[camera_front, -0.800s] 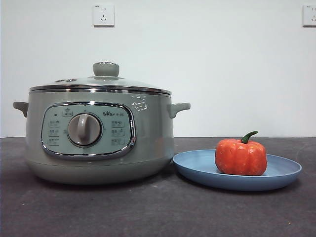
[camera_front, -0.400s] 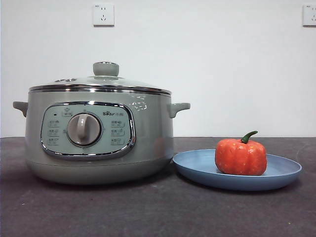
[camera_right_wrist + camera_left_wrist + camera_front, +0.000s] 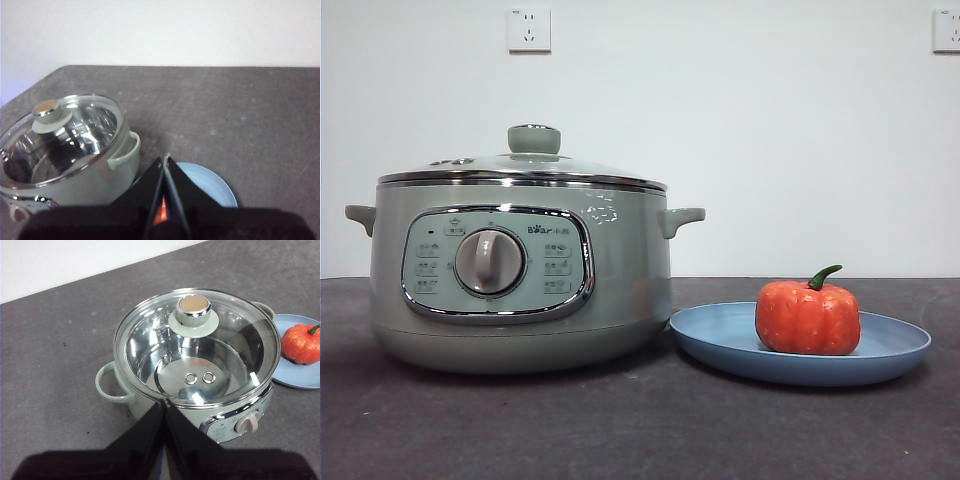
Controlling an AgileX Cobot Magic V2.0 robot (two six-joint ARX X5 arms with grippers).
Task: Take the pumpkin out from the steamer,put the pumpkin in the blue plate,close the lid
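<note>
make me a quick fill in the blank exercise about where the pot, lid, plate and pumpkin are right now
1. The small orange-red ribbed pumpkin sits on the wide light-blue round ____.
2. The glass dome lid with the pale green knob rests on the round sage-green ____.
3. Through the lid, the pot's steel interior looks ____.
4. The left pincer has its jaws ____, holding nothing.

Missing words: plate; steamer; empty; shut

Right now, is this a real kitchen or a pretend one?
Probably a pretend one, a test table rather than a home kitchen. A steamer and a blue plate sit alone on a dark table against a bare white wall with sockets, and black robot jaws show in both wrist views.
</note>
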